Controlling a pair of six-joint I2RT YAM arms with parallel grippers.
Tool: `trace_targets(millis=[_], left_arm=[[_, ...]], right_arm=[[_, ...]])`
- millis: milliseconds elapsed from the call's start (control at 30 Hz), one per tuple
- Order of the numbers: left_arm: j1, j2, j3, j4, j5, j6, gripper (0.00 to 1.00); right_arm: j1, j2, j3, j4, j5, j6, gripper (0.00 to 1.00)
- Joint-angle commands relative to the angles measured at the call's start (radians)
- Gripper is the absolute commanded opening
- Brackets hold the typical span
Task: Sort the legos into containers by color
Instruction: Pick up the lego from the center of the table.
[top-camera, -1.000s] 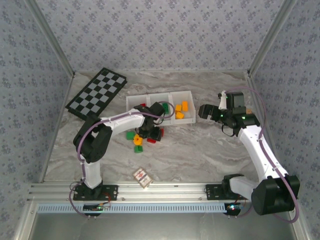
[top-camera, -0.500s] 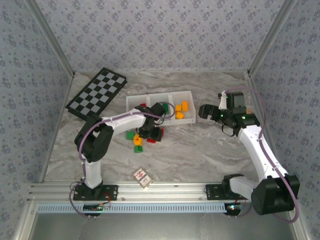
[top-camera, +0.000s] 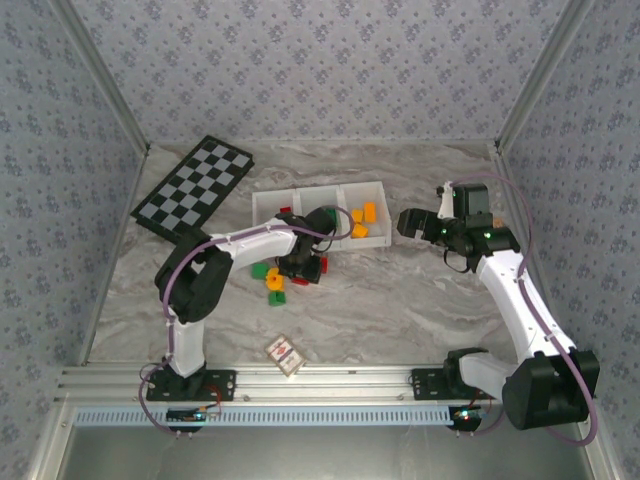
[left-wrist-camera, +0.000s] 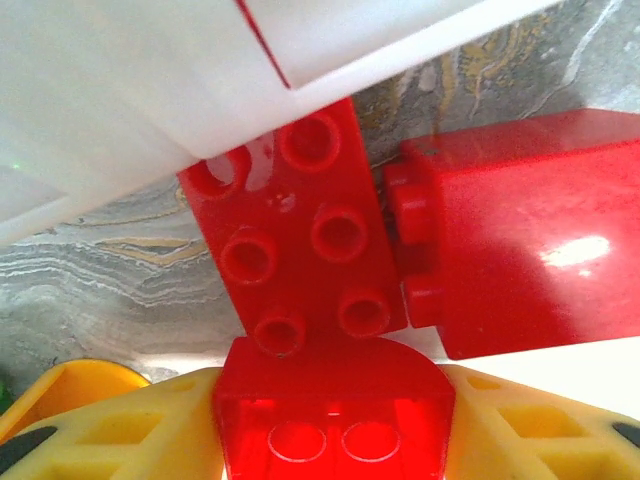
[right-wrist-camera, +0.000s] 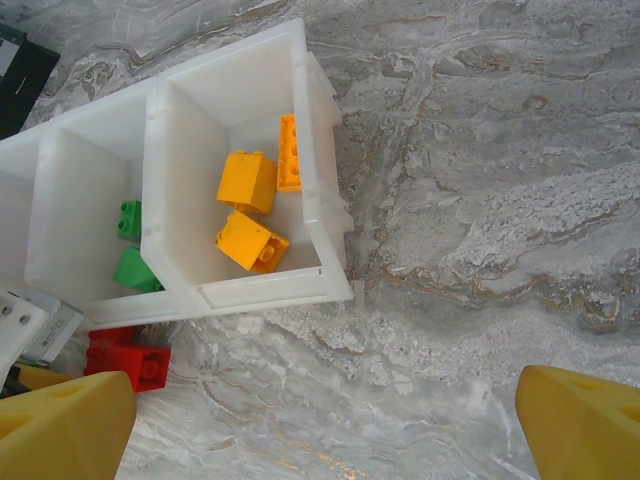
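Red lego (left-wrist-camera: 330, 400) sits clamped in our left pincer (left-wrist-camera: 330, 435) beside the white tray (left-wrist-camera: 120, 90); our right pincer (right-wrist-camera: 325, 420) gapes wide, holding nothing.

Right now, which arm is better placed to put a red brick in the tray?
Left. The left tool grips a red brick right beside the tray; the right tool hangs open and empty past the tray's right end.

The left arm stretches far and rightward, elbow bent. The left end effector (top-camera: 300, 266) sits low, its yellow fingers (left-wrist-camera: 130, 435) clamped on a red lego (left-wrist-camera: 333, 395). The right arm angles left, and the right end effector (top-camera: 408, 222) hangs higher with its fingers (right-wrist-camera: 65, 430) spread wide.
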Motion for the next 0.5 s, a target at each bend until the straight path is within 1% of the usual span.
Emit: trace_targets(millis=[0, 100, 267, 467], left_arm=[[-0.006, 0.029, 0.006, -0.044, -0.031, -0.019, 0.54], [-0.007, 0.034, 0.006, -0.041, -0.033, -0.024, 0.53], [-0.008, 0.043, 0.005, -0.038, -0.033, -0.028, 0.47], [-0.009, 0.007, 0.007, -0.046, -0.05, -0.04, 0.42]], right_arm=[[-0.006, 0.006, -0.01, 0.002, -0.017, 0.014, 1.0], [-0.006, 0.008, -0.009, 0.001, -0.016, 0.013, 1.0], [-0.007, 0.006, -0.01, -0.001, -0.015, 0.013, 1.0], [-0.008, 0.004, -0.009, -0.001, -0.015, 0.013, 1.0]])
